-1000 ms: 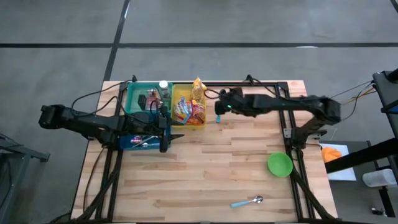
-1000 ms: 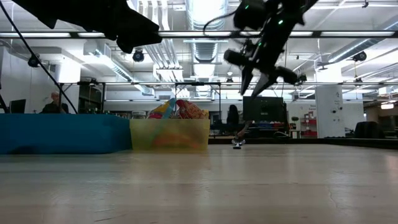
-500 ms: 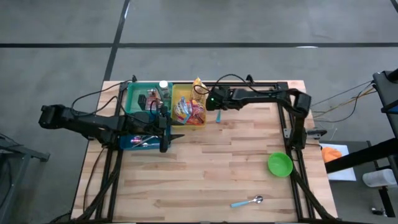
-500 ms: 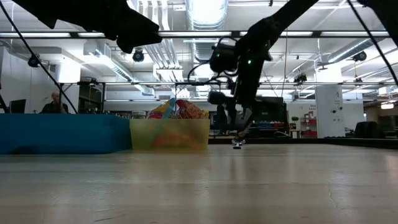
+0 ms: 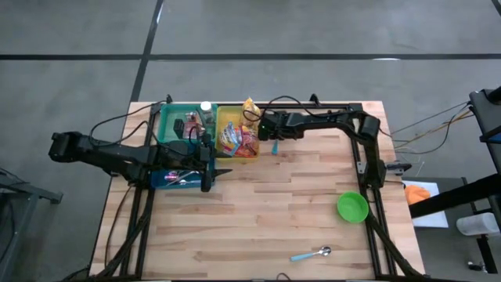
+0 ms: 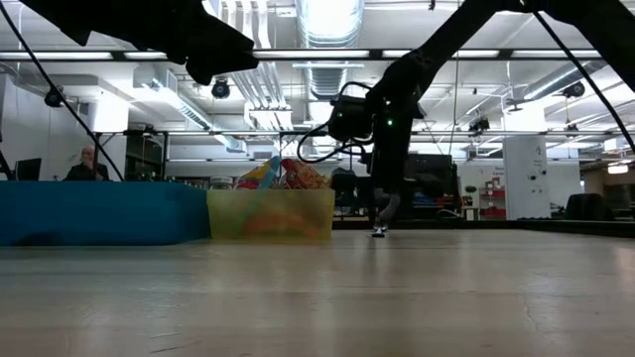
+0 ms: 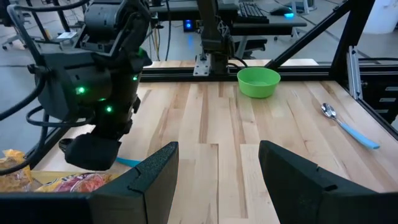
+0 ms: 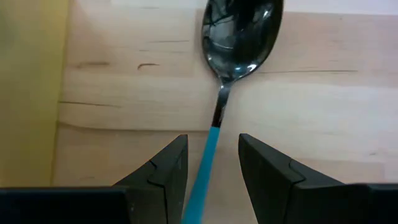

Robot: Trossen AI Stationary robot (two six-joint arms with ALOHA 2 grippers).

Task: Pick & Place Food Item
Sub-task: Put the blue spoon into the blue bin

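Snack packets (image 5: pixel 239 141) fill the yellow bin (image 5: pixel 237 135) at the table's far side; one packet (image 5: pixel 250 110) sticks up at the bin's far edge. Just right of that bin a blue-handled spoon (image 8: pixel 239 31) lies flat on the wood. My right gripper (image 8: pixel 211 140) hangs over it, pointing steeply down and open, one finger on either side of the blue handle (image 8: pixel 205 162) without touching it. In the low view my right gripper (image 6: pixel 382 213) hangs just above the table. My left gripper (image 7: pixel 217 149) waits open above the blue bin (image 5: pixel 176 178) at the left.
A green bin (image 5: pixel 184 124) with small items stands left of the yellow one. A green bowl (image 5: pixel 352 207) sits at the right, and a second blue-handled spoon (image 5: pixel 311 254) lies near the front edge. Bare wood spreads across the middle and front.
My right gripper has come down toward the table and shifted toward the yellow bin, tipping to point more steeply downward, and now hangs low over the spoon beside that bin. Its finger gap looks unchanged.
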